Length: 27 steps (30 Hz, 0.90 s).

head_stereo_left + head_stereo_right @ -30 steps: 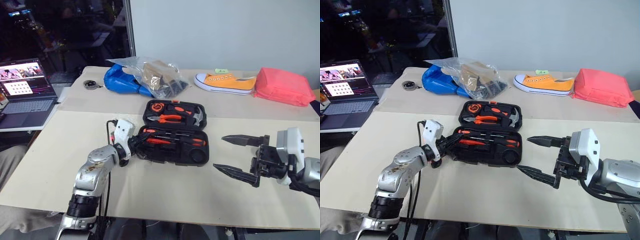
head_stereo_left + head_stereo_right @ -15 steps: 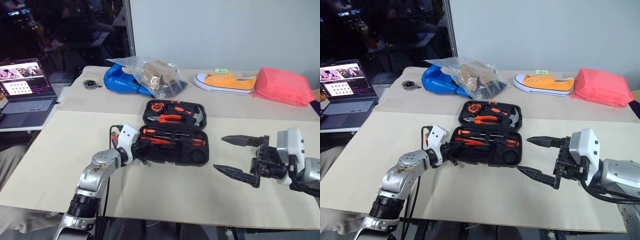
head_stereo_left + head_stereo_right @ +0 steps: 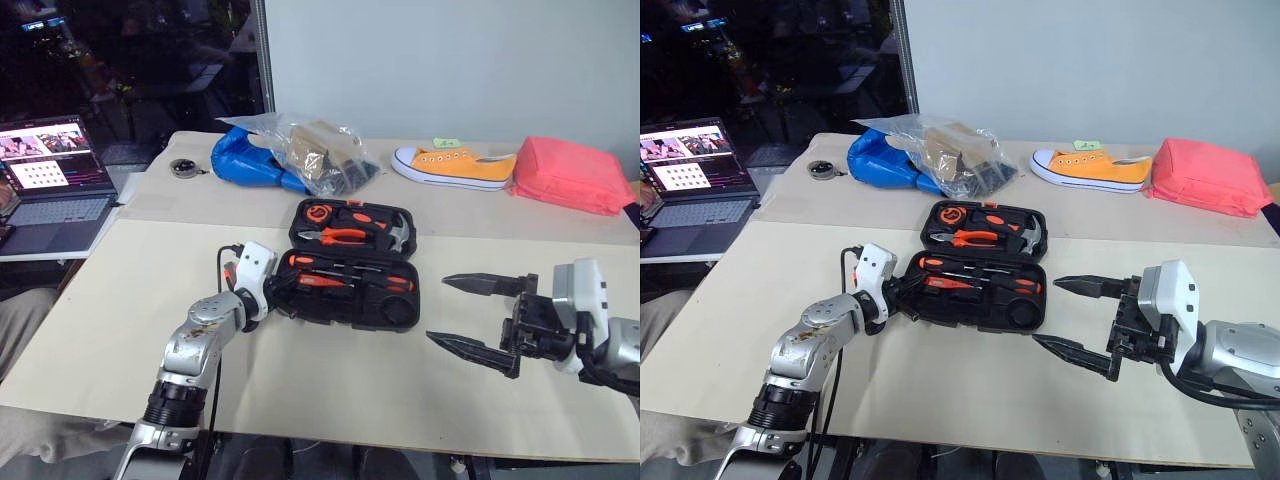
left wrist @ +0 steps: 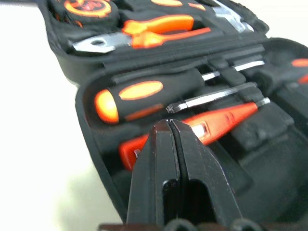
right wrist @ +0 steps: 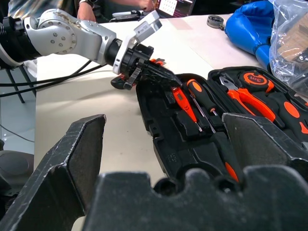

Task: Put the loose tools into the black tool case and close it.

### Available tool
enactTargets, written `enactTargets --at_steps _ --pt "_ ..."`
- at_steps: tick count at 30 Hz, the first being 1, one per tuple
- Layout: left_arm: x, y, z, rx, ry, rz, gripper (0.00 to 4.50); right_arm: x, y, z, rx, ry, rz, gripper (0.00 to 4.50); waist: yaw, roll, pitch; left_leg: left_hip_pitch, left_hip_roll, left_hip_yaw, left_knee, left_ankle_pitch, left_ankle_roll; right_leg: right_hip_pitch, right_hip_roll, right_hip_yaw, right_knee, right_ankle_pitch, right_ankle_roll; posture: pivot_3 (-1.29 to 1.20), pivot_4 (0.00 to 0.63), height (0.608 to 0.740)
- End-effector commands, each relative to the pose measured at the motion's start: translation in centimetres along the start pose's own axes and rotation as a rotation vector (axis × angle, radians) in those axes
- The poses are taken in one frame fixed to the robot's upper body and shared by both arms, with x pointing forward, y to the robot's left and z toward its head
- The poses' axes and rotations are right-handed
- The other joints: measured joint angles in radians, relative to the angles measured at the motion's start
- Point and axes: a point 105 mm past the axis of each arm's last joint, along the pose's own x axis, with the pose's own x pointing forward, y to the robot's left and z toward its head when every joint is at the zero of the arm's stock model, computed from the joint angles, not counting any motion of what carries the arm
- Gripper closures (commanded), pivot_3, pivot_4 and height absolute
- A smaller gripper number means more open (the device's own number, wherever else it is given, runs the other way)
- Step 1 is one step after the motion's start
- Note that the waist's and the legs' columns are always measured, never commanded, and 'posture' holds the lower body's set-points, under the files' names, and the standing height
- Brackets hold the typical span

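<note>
One black tool case (image 3: 352,265) is lying open near the middle of the beige table (image 3: 330,390), its two halves spread flat. It is made of moulded black plastic with tool-shaped recesses. The half nearer the robot is holding one large orange-and-black-handled screwdriver (image 4: 139,96), a second screwdriver whose steel shaft (image 4: 211,98) is lying just beside it, and one slim orange screwdriver (image 4: 211,122) sitting in its slot. The far half is carrying one pair of orange-handled pliers (image 3: 335,236), one steel-headed hammer (image 3: 397,234) and one round orange-and-black tape measure (image 3: 315,213).

The left gripper (image 3: 283,293) is pressing against the case's left end, its two black fingers (image 4: 163,163) closed flat together with nothing between them, their tips sitting inside the rim, right at the slim orange screwdriver. The right gripper (image 3: 470,315) is hovering above the table to the right of the case, apart from it, with its jaws spread wide and empty.

Behind the case, one clear plastic bag (image 3: 315,150) of mixed items is leaning against one blue boxing glove. One orange sneaker (image 3: 452,166) and one pink pouch (image 3: 570,175) are lying farther right. One small round dark object (image 3: 181,168) is resting at the table's far left, and one open laptop (image 3: 50,180) is standing off the left edge.
</note>
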Motion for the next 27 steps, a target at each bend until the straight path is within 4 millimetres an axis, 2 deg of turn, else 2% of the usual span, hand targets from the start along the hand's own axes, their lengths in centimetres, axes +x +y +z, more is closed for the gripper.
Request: enactTargets --at_steps 1,3,13,21,23,25,27 --pt "0.5 -0.2 0.7 0.003 0.024 -0.007 4.41 -0.1 0.1 1.0 -0.048 -0.021 0.001 0.0 -0.001 0.001 0.0 0.0 0.0 0.0 0.0 0.0 0.0 0.0 0.0 0.0 -0.001 0.0 0.0 0.0 0.15 0.74" --pt "0.6 -0.5 -0.2 0.012 0.093 -0.021 4.41 -0.1 0.1 1.0 -0.05 -0.02 0.001 0.0 -0.001 0.001 0.0 -0.001 0.0 0.0 -0.001 0.0 0.0 0.0 0.0 0.0 -0.002 0.0 0.0 0.0 0.15 0.74" --pt "0.5 -1.2 -2.2 -0.011 0.266 -0.039 4.41 0.0 0.0 0.9 -0.051 -0.02 -0.002 0.0 -0.001 0.0 0.0 0.001 -0.001 0.0 -0.002 0.0 0.0 0.001 0.0 0.0 -0.003 0.0 0.0 0.0 0.15 0.74" --pt "0.8 -1.0 -2.1 -0.036 0.305 -0.028 4.41 0.3 0.1 0.9 -0.05 -0.026 0.005 0.0 -0.001 -0.001 0.001 0.002 0.0 0.0 -0.002 0.0 0.0 0.002 0.0 0.0 -0.003 0.0 0.001 0.0 0.15 0.74" --pt "0.9 -0.8 -1.0 -0.026 0.239 -0.02 4.41 0.3 0.1 0.9 -0.05 -0.028 0.008 0.0 -0.002 -0.001 0.001 0.002 0.0 0.0 -0.002 0.0 0.0 0.002 0.0 0.0 -0.003 0.0 0.001 0.0 0.15 0.74" --pt "0.7 -0.5 3.0 -0.058 0.013 0.004 4.41 0.3 0.1 1.0 -0.05 -0.031 0.008 0.0 -0.002 -0.001 0.001 0.002 0.0 0.0 -0.002 0.0 0.0 0.002 0.0 0.0 -0.003 0.0 0.001 0.0 0.15 0.74" --pt "-0.4 0.0 5.5 -0.082 -0.122 0.035 4.41 0.3 0.1 0.9 -0.049 -0.032 0.01 0.0 -0.002 0.0 0.001 0.0 0.0 0.0 -0.002 0.0 0.0 0.001 0.0 0.0 -0.003 0.001 0.0 0.0 0.15 0.74"
